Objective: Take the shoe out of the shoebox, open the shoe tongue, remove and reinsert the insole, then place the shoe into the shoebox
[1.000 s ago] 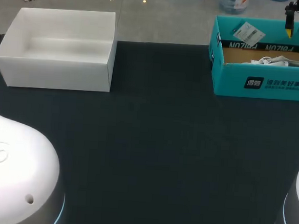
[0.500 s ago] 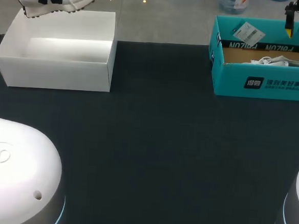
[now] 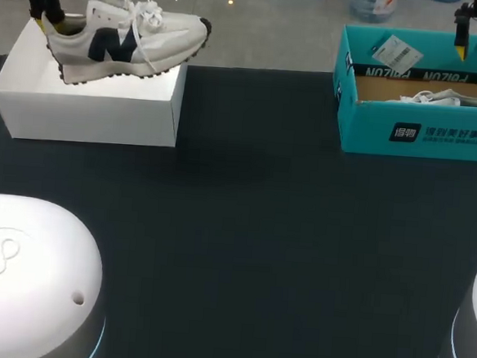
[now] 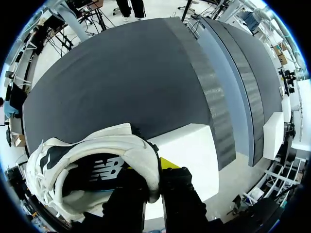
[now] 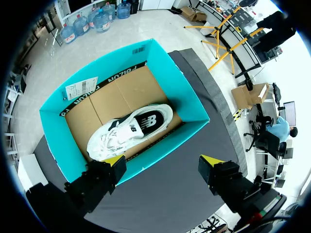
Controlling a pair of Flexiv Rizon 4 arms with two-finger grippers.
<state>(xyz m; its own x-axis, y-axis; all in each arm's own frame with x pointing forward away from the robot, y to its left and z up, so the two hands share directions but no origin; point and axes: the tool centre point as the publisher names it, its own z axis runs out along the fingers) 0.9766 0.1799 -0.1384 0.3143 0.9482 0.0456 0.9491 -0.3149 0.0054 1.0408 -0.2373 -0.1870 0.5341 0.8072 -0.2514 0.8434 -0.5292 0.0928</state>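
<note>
Shoe clamped at heel by left end effector over white box, right end effector spread wide above teal shoebox

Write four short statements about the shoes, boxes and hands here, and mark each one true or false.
1. The left hand grips the white sneaker by its heel. True.
2. The right hand hangs open above the teal box. True.
3. The teal box is empty. False: a second shoe lies inside it.
4. The gripped sneaker is above the teal box. False: it is over the white box.
</note>
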